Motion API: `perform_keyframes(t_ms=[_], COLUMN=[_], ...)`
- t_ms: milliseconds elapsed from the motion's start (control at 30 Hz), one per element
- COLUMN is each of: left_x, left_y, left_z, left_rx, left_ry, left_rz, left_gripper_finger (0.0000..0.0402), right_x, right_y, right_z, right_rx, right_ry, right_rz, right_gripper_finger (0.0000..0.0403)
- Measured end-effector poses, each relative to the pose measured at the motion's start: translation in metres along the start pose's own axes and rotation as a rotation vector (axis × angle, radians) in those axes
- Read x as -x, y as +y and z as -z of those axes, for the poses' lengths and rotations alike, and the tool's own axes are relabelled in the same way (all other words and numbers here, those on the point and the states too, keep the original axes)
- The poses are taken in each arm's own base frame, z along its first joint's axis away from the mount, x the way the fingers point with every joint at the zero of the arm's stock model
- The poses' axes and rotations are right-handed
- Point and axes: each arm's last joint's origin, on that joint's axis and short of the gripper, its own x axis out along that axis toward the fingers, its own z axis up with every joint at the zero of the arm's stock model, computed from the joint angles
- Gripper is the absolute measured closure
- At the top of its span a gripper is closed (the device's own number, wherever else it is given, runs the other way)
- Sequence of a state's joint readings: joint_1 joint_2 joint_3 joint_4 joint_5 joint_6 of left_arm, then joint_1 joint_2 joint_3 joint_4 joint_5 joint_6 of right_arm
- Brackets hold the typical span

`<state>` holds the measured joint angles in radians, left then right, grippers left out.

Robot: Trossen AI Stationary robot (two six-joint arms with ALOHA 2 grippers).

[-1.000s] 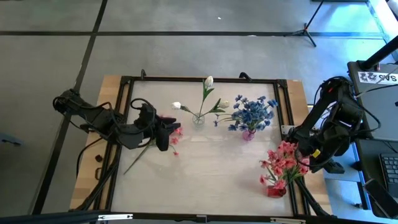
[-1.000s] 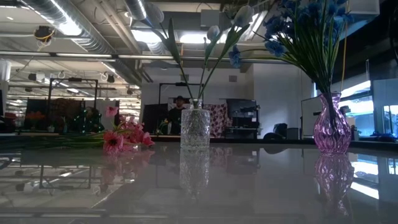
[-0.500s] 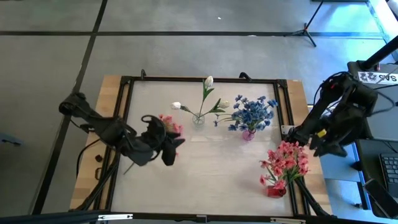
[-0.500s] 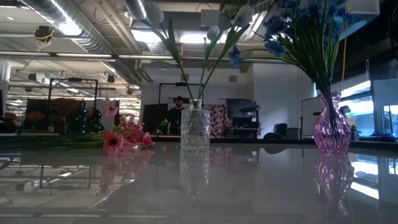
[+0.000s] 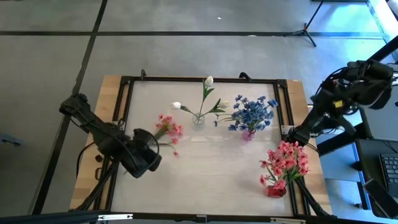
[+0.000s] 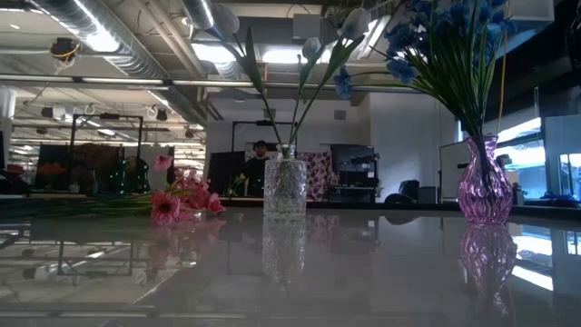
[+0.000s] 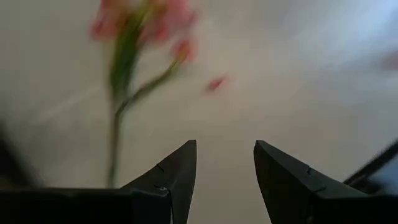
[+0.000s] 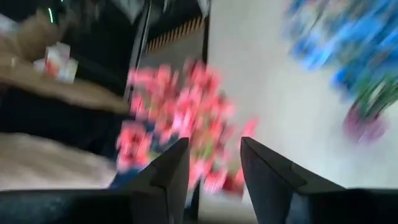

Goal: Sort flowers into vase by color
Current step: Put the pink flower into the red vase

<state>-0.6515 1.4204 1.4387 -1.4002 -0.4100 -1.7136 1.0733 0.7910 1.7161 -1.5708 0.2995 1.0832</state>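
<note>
Left tool (image 7: 224,180) open and empty, just short of a loose pink sprig (image 5: 166,129) lying on the worktop (image 5: 211,174) left of the clear vase (image 5: 198,119). Right tool (image 8: 214,168) open, empty, raised off the worktop's right edge near the red vase of pink flowers (image 5: 285,163).

left gripper (image 5: 147,160) drawn back off pink sprig (image 5: 168,128), right arm lifted away

Overhead view evenly lit, sharp. Low view dim and backlit by ceiling lights (image 6: 100,41), bench (image 6: 290,272) glossy with reflections. Both wrist views motion-blurred (backgrounds smeared).
</note>
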Motion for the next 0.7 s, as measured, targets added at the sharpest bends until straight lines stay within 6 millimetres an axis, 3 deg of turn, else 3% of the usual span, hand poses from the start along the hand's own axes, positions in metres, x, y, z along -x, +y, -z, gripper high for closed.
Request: perform_keyframes(t_ms=[333,700], left_x=[-0.069,-0.133], left_y=[0.043,0.074], left_z=[0.027,0.017], left_rx=[0.046,0.034], left_ry=[0.325,0.492], left_rz=[-0.406,-0.472], left_gripper_finger=[0.0186,0.0158], right_x=[0.022,0.025], right_y=[-0.006,-0.008], right_z=[-0.015,-0.019], right_rx=[0.032,0.104], right_ry=[-0.332,-0.458], right_rz=[0.1,0.199], right_gripper_finger=[0.026,0.026])
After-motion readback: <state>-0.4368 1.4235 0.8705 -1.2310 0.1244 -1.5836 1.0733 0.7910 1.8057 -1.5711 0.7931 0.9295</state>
